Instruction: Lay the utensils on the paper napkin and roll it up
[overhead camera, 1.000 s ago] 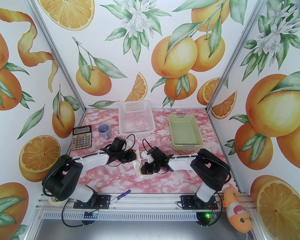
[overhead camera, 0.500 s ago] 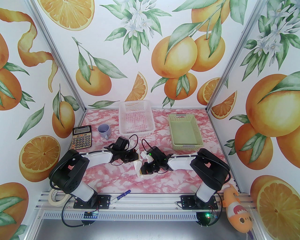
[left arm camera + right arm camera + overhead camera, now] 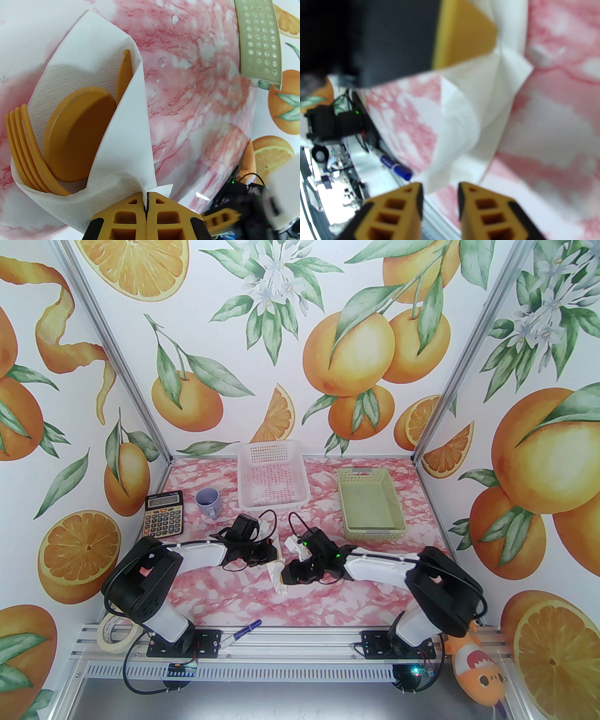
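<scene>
Your napkin (image 3: 126, 131) sat curled around the fork (image 3: 25, 150) and spoon (image 3: 77, 133), just ahead of your left gripper (image 3: 145, 194), whose jaws were pinched together on its near edge. Your right gripper (image 3: 439, 187) stood partly open and empty, with the napkin just beyond its tips and a pen (image 3: 395, 167) nearby.

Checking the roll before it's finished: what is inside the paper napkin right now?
Inside the paper napkin: fork tines, a spoon bowl and a serrated knife tip. Their handles are covered by the wrap.
</scene>
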### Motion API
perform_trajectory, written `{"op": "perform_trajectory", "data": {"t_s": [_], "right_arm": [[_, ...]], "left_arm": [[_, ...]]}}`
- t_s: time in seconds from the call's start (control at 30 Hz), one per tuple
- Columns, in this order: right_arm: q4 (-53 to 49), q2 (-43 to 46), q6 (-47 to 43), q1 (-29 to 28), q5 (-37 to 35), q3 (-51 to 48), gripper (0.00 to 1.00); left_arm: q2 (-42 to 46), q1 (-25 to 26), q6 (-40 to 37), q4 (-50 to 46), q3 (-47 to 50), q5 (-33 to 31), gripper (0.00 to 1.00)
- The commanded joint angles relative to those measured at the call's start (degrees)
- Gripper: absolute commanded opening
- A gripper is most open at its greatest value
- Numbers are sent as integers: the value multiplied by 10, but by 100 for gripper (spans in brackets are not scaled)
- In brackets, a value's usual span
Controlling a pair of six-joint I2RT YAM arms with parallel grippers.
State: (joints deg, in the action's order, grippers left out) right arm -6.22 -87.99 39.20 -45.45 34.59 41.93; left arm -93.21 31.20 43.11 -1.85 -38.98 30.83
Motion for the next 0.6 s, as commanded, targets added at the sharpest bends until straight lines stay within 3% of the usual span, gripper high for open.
{"op": "perform_trajectory", "data": {"t_s": [0.0,0.27,0.57], "right_arm": [[-19,0,3,6,-20,20,42],[-9,-68,16,-15,-36,67,50],[-39,-91,13,-30,-57,71,38]], "left_arm": [[-2,1,-2,11,5,-7,1],[0,2,-4,8,3,-5,1],[4,2,-5,7,5,-7,1]]}}
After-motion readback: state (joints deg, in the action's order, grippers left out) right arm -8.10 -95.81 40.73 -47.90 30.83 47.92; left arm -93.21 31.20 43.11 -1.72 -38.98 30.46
